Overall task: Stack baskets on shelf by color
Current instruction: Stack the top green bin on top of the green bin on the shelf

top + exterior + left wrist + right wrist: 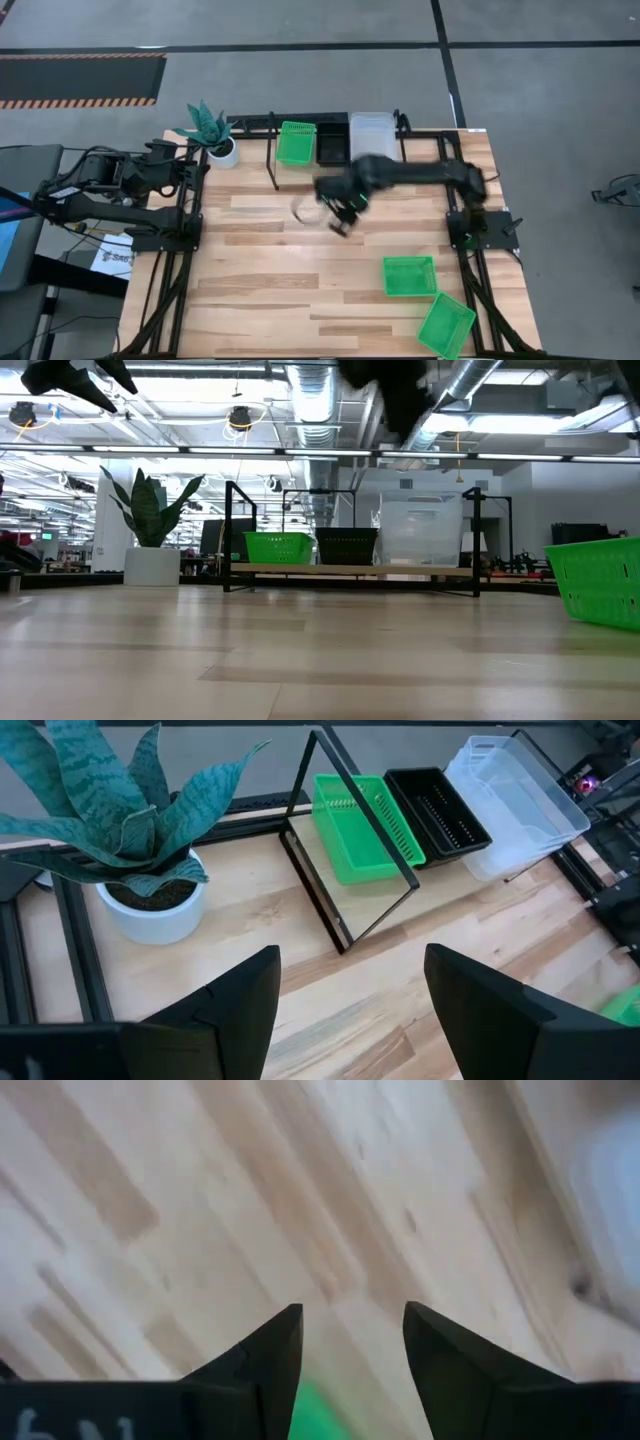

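Right hand (338,215) stretched out over the middle of the surface (280,290), in front of the shelf (335,160), blurred in the high view. Fingers (265,1370) spread with a clear gap in the right wrist view, pointing down at bare wood planks, nothing pinched between them. Faint curved outline just beside this hand on its left in the high view, too smeared to identify.

Left hand (350,1010) parked back at the left edge of the surface, near the potted plant (210,130), fingers spread wide and empty, facing the shelf.

On the shelf, side by side in a row: green basket (296,142) at the left end, black basket (332,148) in the middle, clear basket stack (372,135) at the right end. Same order seen from the low view: green (278,547), black (346,545), clear (420,532), all resting on the light board under the thin black hoop frame. Clear stack standing noticeably taller than the other two.

Two more green baskets off the shelf, near the front right of the surface: one lying flat (410,276), the other (446,326) turned at an angle close to the front right corner, just beside the first. Edge of one green basket (600,580) also showing at the right in the low view.
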Motion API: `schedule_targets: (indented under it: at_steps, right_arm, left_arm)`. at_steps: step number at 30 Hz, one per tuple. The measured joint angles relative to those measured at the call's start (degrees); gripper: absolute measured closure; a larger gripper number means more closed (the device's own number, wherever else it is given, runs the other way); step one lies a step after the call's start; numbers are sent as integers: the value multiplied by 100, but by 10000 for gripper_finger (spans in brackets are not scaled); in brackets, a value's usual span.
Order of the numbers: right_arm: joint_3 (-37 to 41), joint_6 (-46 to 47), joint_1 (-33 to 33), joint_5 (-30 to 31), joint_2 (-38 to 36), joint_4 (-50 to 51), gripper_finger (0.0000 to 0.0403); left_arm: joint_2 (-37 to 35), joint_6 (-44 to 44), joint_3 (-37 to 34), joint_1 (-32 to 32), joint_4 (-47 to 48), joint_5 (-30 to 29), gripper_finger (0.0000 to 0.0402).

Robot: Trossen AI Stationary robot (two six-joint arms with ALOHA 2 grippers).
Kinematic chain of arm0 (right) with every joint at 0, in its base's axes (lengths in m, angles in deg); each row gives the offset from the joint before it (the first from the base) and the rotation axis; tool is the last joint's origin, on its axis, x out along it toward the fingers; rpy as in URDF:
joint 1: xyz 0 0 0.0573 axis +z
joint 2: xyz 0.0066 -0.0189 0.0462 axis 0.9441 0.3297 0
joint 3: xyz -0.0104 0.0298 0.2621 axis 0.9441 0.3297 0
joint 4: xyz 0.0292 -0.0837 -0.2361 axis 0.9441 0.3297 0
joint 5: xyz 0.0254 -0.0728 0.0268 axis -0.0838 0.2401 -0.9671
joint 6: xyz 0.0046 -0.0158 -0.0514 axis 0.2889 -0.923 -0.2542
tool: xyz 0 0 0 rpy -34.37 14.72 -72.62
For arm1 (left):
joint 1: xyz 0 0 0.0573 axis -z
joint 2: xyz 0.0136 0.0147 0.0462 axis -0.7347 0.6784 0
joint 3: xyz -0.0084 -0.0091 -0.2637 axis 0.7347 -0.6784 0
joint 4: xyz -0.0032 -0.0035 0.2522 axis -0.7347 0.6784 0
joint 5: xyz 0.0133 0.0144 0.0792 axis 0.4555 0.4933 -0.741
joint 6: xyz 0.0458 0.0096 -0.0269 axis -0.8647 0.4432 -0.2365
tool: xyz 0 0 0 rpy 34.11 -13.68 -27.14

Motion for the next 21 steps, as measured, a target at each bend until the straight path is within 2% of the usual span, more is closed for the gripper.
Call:
schedule_targets:
  at_steps: [3, 5, 9, 13, 16, 21]
  right_arm:
    - [692, 1268, 731, 424, -549, 121, 205]
    - [1424, 2313, 1219, 587, -918, -204, 201]
    - [2686, 4480, 2099, 481, -1591, -918, 191]
    - [3615, 6197, 2819, 374, -1728, -1354, 184]
    - [4031, 6848, 3119, 208, -1708, -1833, 181]
    - [4383, 7166, 3275, 196, -1465, -2625, 181]
  left_arm:
    - [-2, 4, 0, -1, -2, 2, 166]
    - [0, -7, 0, 1, 2, 25, 166]
    - [-2, -9, 0, 1, 2, 113, 166]
    - [-2, -31, 0, 2, 2, 147, 166]
    - [-2, -33, 0, 2, 1, 184, 166]
    - [0, -90, 0, 0, 1, 247, 166]
